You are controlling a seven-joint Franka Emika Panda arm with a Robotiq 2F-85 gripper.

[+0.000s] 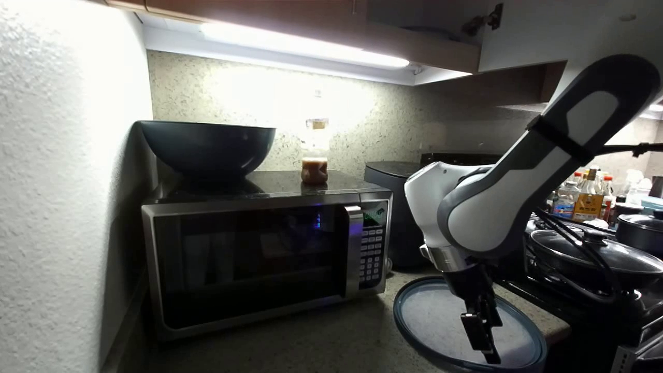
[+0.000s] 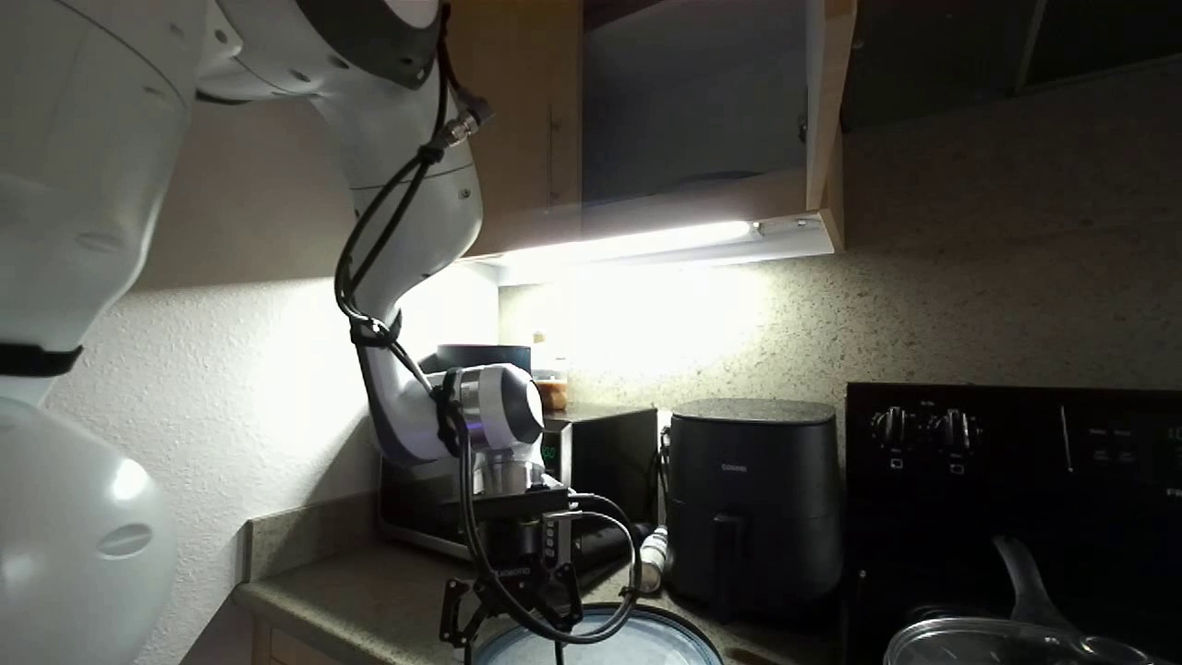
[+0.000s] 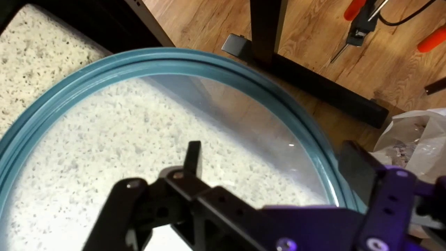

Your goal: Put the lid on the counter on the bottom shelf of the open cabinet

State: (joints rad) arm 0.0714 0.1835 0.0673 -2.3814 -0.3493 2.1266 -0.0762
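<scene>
In an exterior view: microwave (image 1: 259,254), atop it dark bowl (image 1: 210,147) at 11 o'clock, container with brown contents (image 1: 315,172) at the bowl's 3 o'clock | in an exterior view: black air fryer (image 2: 753,499), stove panel (image 2: 1011,480) at its 3 o'clock | wrist view: wood floor (image 3: 310,38) from 12 to 3 o'clock, translucent bag (image 3: 430,144) at 3 o'clock

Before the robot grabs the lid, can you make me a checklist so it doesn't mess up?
1. Cabinet open: ok.
2. Fingers apart: ok.
3. Whole lid over the counter: not ok, one side sticks out past the edge.
4. Lid's rim between the fingers: looks ok in the wrist view.
5. Fingers low enough to grip: cannot tell.
6. Room on the bottom shelf: cannot tell, its top is hidden.
</scene>
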